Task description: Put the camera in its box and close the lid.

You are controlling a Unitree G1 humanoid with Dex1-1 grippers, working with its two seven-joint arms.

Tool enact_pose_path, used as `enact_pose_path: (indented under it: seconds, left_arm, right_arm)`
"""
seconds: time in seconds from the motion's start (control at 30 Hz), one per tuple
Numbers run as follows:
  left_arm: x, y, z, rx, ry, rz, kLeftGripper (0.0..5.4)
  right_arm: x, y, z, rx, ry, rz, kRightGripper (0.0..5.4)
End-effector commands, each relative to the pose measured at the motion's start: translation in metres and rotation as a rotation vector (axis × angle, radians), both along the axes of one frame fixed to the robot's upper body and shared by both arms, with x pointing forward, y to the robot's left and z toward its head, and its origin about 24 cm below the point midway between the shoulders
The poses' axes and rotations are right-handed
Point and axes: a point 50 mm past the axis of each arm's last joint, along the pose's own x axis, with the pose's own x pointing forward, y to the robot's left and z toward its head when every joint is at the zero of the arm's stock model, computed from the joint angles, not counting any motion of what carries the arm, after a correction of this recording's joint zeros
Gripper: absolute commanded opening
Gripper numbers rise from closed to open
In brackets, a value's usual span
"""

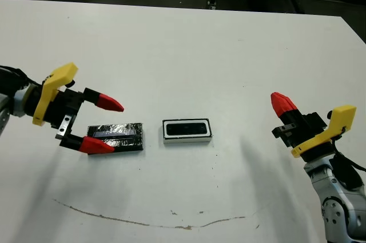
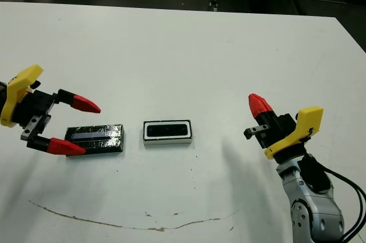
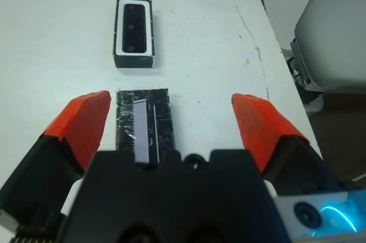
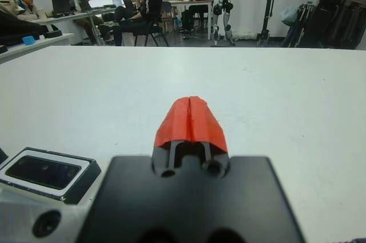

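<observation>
1. State: The camera appeared to be seated in the box, its dark face framed by the white rim. The box sat near the table centre. By that reading, only closing the lid remained.

2. Lid position: The lid lay flat on the table just to the robot's left of the box, apart from it. Both long axes ran left to right, roughly end to end. A pale bluish strip ran along the lid; it could not be determined whether this was glare or a separate part.

3. Left gripper: Released, its 2 fingers spread wide. It was at the lid's far-left end and pointed along the lid's long axis toward the box. The fingers bracketed the lid's short width. Contact could not be confirmed.

4. Right gripper: Clenched on nothing, well apart to the right of the box.

5. Assessment: The left arm was clearly nearer the lid, so the lid pickup would fall to it.
</observation>
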Motion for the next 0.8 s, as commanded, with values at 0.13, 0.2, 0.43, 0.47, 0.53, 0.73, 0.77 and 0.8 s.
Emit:
enact_pose_path:
  seconds: [0.13,0.2,0.43,0.47,0.53,0.73,0.77,0.8]
  left_arm:
    - [-0.0022,-0.0003,-0.0075,0.017,-0.014,0.027,5.40]
    - [-0.0027,-0.0004,-0.0086,0.017,-0.027,0.033,5.40]
    - [-0.0029,-0.0003,-0.0101,0.035,-0.061,0.049,5.40]
    - [-0.0029,-0.0004,-0.0103,0.037,-0.064,0.051,5.40]
    - [-0.0030,-0.0009,-0.0102,0.040,-0.076,0.049,5.40]
    - [-0.0025,0.0005,-0.0111,0.025,-0.089,0.046,5.40]
    - [-0.0024,0.0007,-0.0114,0.027,-0.084,0.052,5.40]
    - [-0.0024,0.0010,-0.0117,0.030,-0.079,0.058,5.40]
  right_arm:
    - [0.0012,-0.0029,0.0019,-0.017,0.008,-0.013,0.01]
    - [0.0011,-0.0029,0.0022,-0.018,0.009,-0.014,0.01]
    - [0.0013,-0.0021,0.0020,-0.006,0.007,-0.007,0.01]
    - [0.0012,-0.0020,0.0020,-0.005,0.006,-0.006,0.01]
    - [0.0011,-0.0020,0.0022,-0.011,0.004,-0.007,0.01]
    - [0.0006,-0.0024,0.0016,-0.022,0.007,-0.005,0.01]
    - [0.0005,-0.0025,0.0015,-0.022,0.008,-0.005,0.01]
    - [0.0004,-0.0025,0.0014,-0.023,0.009,-0.005,0.01]
